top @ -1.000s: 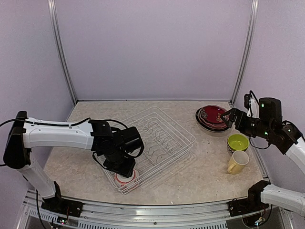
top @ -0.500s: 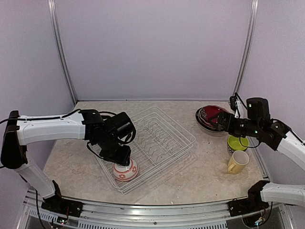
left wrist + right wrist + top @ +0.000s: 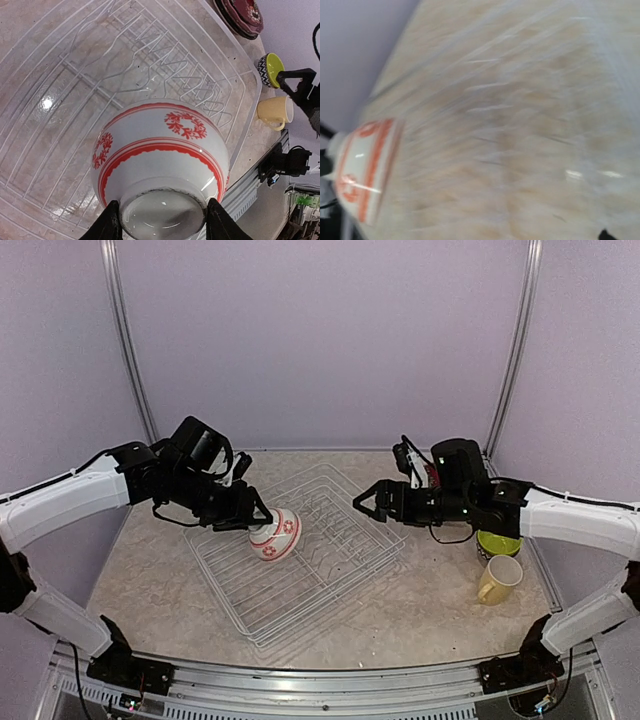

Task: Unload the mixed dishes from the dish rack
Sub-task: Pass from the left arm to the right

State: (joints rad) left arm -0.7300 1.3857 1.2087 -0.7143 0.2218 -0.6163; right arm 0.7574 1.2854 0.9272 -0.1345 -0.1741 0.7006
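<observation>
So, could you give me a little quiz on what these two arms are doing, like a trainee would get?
1. Fill in: the right gripper has its jaws ____.
2. What grips the red-white bowl? A the left gripper; B the right gripper; C nothing.
3. True or false: the yellow mug stands outside the dish rack.
Key: 1 open; 2 A; 3 true.

Enclosure interior. Plain lilac back wall meets matching side walls at two slim metal posts. Beige marbled tabletop evenly lit, faint glare. Grey metal rail along near edge.
</observation>
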